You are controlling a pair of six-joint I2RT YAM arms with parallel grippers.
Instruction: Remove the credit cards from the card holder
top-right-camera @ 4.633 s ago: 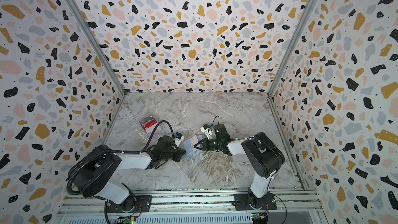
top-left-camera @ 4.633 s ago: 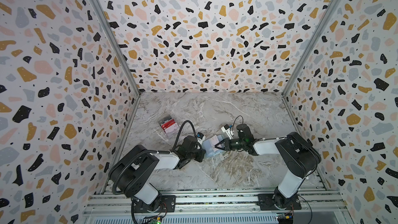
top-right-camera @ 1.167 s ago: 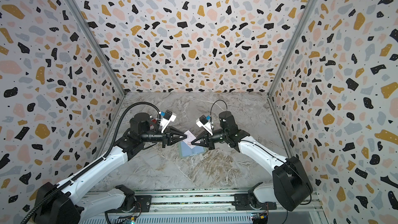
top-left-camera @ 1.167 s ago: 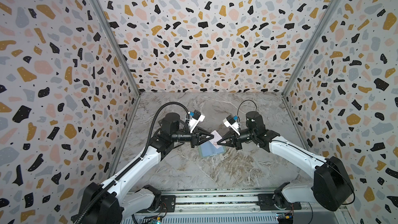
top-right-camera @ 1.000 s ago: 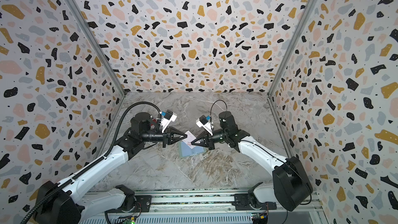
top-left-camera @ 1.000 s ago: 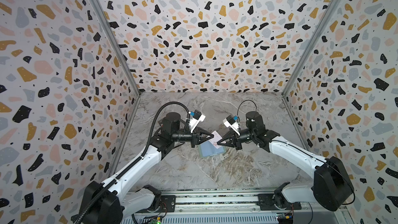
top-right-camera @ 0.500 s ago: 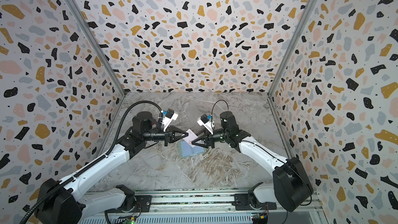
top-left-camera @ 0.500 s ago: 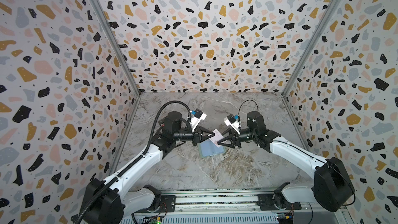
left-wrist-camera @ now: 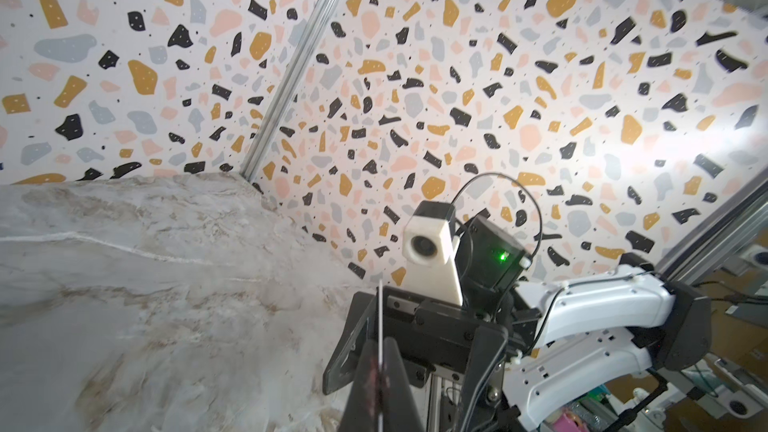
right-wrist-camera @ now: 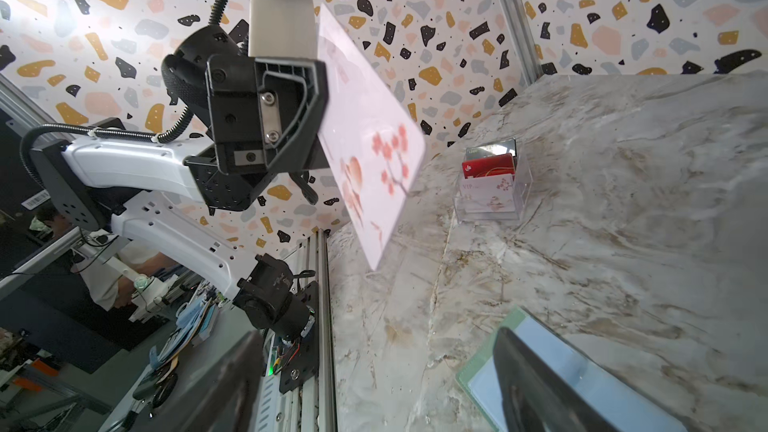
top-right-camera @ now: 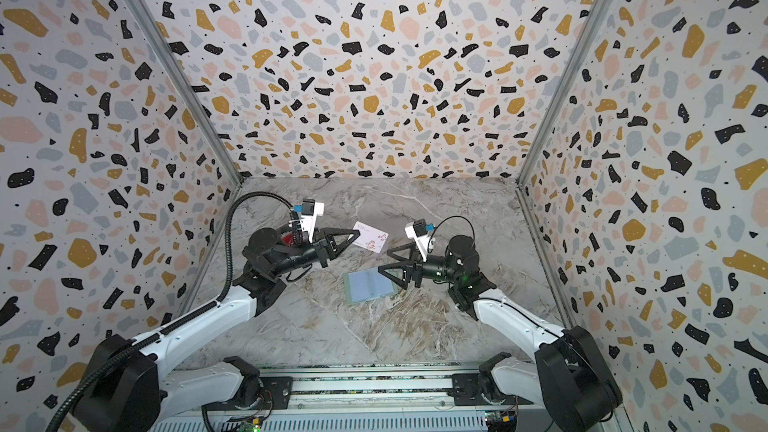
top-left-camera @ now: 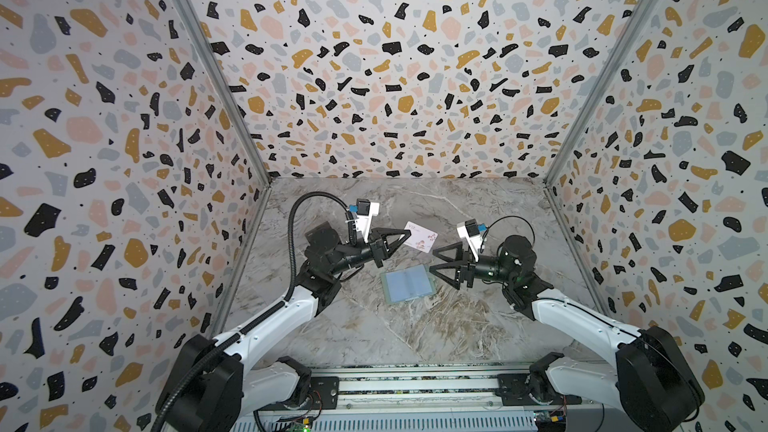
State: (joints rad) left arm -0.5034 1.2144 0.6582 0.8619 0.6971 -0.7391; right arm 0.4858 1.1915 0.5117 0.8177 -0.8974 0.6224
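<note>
My left gripper [top-left-camera: 408, 235] [top-right-camera: 358, 236] is shut on one edge of a white-pink credit card [top-left-camera: 423, 237] [top-right-camera: 372, 238] with small flowers and holds it in the air above the table. The left wrist view shows the card [left-wrist-camera: 380, 317] edge-on between the shut fingers. In the right wrist view its flowered face [right-wrist-camera: 370, 135] fills the middle. The mint-green card holder [top-left-camera: 408, 283] [top-right-camera: 369, 283] [right-wrist-camera: 478, 367] lies open on the marble, bluish sleeves up. My right gripper [top-left-camera: 432, 261] [top-right-camera: 383, 261] [right-wrist-camera: 374, 388] is open, empty, just right of the card and above the holder's right edge.
A clear plastic box [right-wrist-camera: 490, 184] holding a red card and other cards stands on the marble behind the left arm, mostly hidden by that arm in both top views. Terrazzo walls [top-left-camera: 374, 76] close in three sides, and a metal rail [top-left-camera: 415, 384] runs along the front.
My right gripper has opened and let go of the flowered card, drawing slightly back to the right. The left gripper keeps the card and has lifted it a little toward the back.
</note>
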